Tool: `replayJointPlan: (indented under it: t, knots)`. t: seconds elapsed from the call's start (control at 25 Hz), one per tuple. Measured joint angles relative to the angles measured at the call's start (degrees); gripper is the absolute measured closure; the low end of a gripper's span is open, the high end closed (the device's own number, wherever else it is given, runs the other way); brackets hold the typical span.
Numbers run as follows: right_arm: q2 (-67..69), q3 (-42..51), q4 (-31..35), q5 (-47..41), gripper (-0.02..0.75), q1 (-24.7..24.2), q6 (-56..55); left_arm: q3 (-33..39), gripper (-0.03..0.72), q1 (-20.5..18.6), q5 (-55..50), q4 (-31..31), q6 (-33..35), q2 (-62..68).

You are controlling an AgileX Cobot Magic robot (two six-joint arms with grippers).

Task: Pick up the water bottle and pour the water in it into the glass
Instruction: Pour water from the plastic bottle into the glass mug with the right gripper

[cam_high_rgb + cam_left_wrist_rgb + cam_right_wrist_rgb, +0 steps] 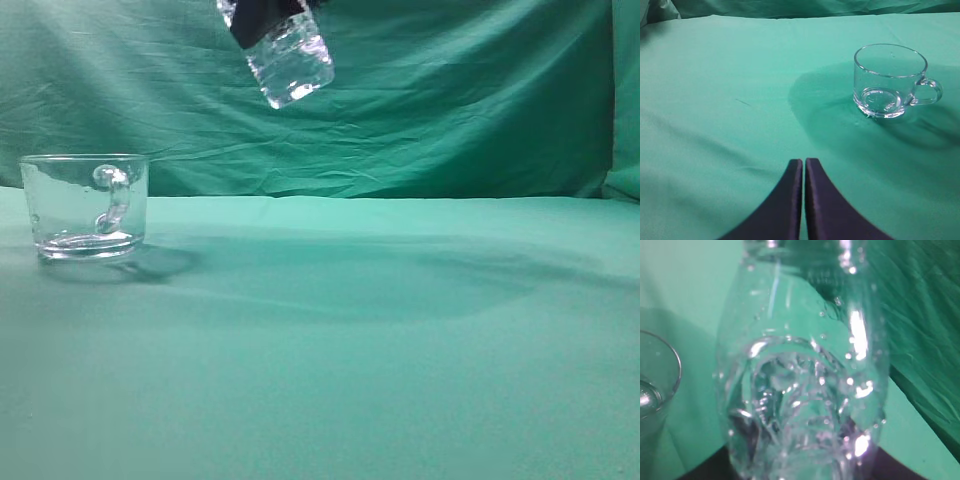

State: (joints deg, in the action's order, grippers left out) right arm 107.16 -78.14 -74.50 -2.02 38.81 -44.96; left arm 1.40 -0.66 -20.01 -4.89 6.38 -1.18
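Note:
The clear water bottle (292, 60) hangs tilted at the top of the exterior view, its base down and right, held high above the table. My right gripper (262, 18) is shut on it; the bottle (800, 390) fills the right wrist view and hides the jaws. The glass (85, 205), a clear handled mug, stands upright at the left, well below and left of the bottle. It also shows in the left wrist view (890, 80) and at the left edge of the right wrist view (655, 385). My left gripper (804, 162) is shut and empty, short of the glass.
A green cloth (380, 330) covers the table and a green drape (480, 100) hangs behind it. The bottle's shadow lies on the cloth right of the glass.

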Motion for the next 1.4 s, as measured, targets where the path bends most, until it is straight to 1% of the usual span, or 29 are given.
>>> replayJointPlan:
  t: [0.2, 0.4, 0.6, 0.92, 1.2, 1.4]
  knots:
    - [8.1, -7.0, -3.4, -4.5, 0.451, 2.6, 0.0, 0.0, 0.688, 0.0, 0.0, 0.0, 0.0, 0.0]
    - [14.2, -11.8, -6.1, -6.6, 0.451, 3.6, 0.0, 0.0, 0.688, 0.0, 0.0, 0.0, 0.0, 0.0]
    - [17.0, -12.4, -12.5, -7.2, 0.451, 3.6, 0.0, 0.0, 0.688, 0.0, 0.0, 0.0, 0.0, 0.0]
    - [17.3, -12.4, -23.3, -9.1, 0.451, 3.7, 0.2, 0.0, 0.688, 0.0, 0.0, 0.0, 0.0, 0.0]
    - [17.3, -12.4, -24.3, -12.8, 0.451, 3.8, 5.5, 0.0, 0.688, 0.0, 0.0, 0.0, 0.0, 0.0]
    - [17.3, -12.4, -24.3, -16.7, 0.451, 5.5, 12.5, 0.0, 0.688, 0.0, 0.0, 0.0, 0.0, 0.0]
